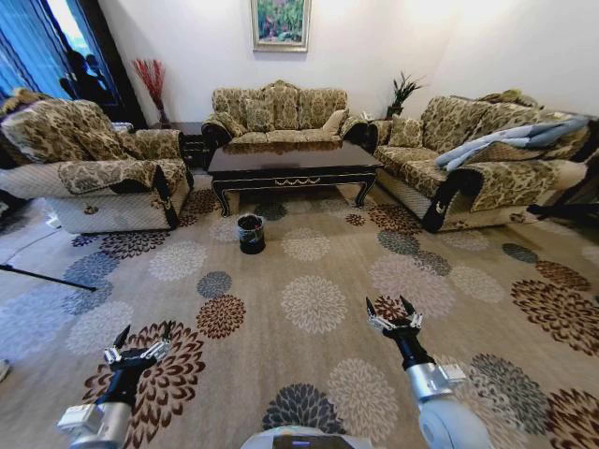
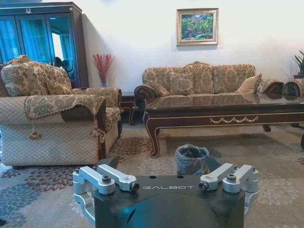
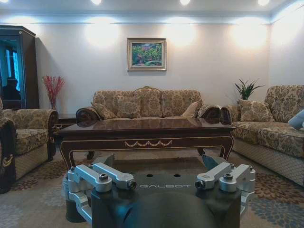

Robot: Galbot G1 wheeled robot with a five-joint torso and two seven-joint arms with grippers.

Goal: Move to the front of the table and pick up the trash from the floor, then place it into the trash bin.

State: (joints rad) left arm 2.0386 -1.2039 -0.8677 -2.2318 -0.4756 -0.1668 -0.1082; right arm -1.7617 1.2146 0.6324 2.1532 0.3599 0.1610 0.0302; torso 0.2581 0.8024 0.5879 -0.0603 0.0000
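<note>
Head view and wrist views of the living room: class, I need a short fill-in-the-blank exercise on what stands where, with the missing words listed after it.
1. The trash bin stands on the ____, in front of the table.
2. The bin is lined with a crinkled plastic ____.
3. The left gripper and right gripper both hang over the carpet with fingers ____.
4. On the wall behind the sofa hangs a framed ____.

Missing words: floor; bag; open; picture

The left gripper [image 2: 161, 166] is hovering with its fingers spread wide above the floor [image 2: 42, 199]. Beyond it, the trash bin [image 2: 191, 159] is standing just before the table [image 2: 223, 111].
</note>
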